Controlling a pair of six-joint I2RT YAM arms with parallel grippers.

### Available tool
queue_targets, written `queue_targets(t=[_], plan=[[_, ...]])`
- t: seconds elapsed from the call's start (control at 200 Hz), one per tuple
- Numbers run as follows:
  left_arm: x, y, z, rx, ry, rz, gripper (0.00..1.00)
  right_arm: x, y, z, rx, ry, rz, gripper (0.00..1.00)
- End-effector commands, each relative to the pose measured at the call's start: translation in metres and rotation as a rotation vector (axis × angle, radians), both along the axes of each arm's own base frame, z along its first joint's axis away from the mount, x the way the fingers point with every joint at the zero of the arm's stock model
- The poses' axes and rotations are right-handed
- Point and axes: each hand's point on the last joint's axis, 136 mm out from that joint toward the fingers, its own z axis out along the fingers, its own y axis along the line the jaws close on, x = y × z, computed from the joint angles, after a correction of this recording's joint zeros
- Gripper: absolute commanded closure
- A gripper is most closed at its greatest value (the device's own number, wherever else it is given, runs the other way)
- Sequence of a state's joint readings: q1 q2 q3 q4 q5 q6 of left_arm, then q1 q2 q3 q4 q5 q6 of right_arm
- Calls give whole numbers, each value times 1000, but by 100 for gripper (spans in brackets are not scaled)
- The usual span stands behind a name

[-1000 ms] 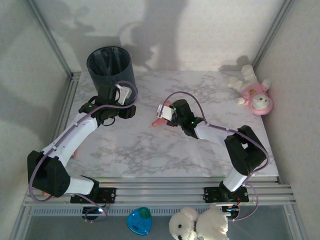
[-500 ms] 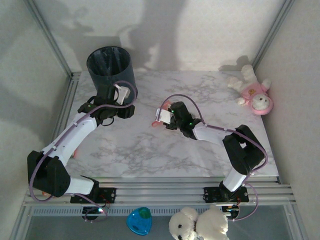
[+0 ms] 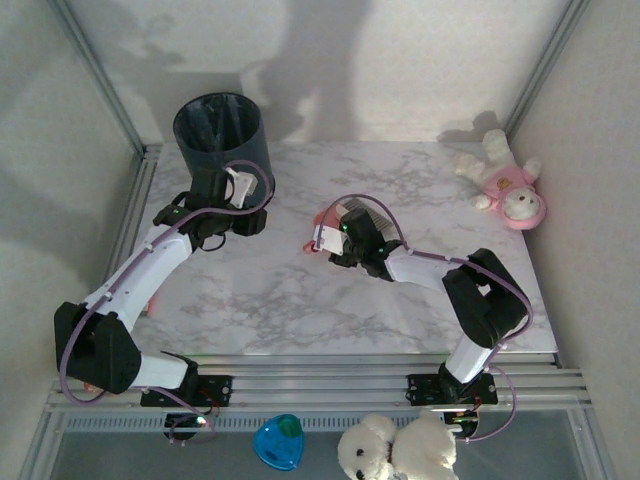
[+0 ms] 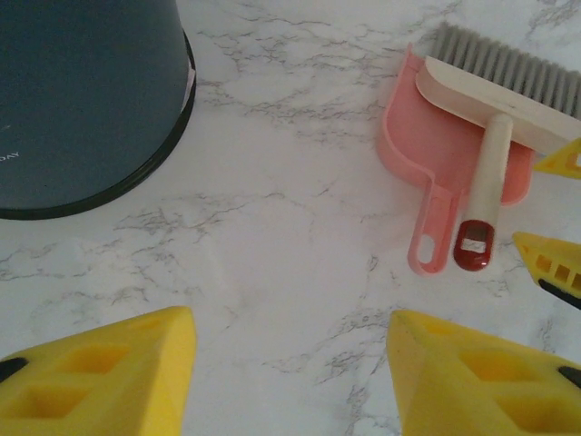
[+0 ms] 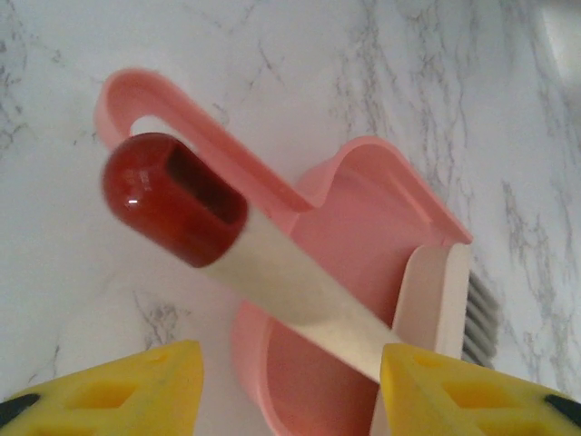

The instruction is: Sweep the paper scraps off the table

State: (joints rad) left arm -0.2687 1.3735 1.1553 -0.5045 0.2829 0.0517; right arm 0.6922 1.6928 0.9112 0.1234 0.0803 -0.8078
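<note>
1. Right tool is released, jaws apart over the cream brush with red cap on the pink plastic dustpan; a skewed lift could snag it.
2. Left tool is released and empty above the white marble table; swinging may knock the dark round bin.

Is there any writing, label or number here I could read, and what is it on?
"DAY": pale letters, cut by the picture's edge, on the dark blue-grey round plastic bin.
Small sticker on the dark red tip of the cream brush handle: too blurred to read.
Badge on the pink-shirted white plush toy: too small to read.
</note>
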Motion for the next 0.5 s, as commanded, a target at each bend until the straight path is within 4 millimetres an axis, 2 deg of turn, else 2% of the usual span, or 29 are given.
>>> queue_targets(t=[0.0, 0.28, 0.401, 0.496], plan=[[1, 1, -3, -14, 6, -3, 43, -12, -2, -10, -15, 40, 14, 45], [1, 1, -2, -23, 7, 2, 43, -10, -4, -1, 28, 24, -24, 44], [6, 1, 7, -54, -10, 48, 42, -6, -6, 7, 78, 1, -74, 44], [13, 11, 15, -63, -30, 138, 42, -3, -10, 16, 110, -27, -116, 44]])
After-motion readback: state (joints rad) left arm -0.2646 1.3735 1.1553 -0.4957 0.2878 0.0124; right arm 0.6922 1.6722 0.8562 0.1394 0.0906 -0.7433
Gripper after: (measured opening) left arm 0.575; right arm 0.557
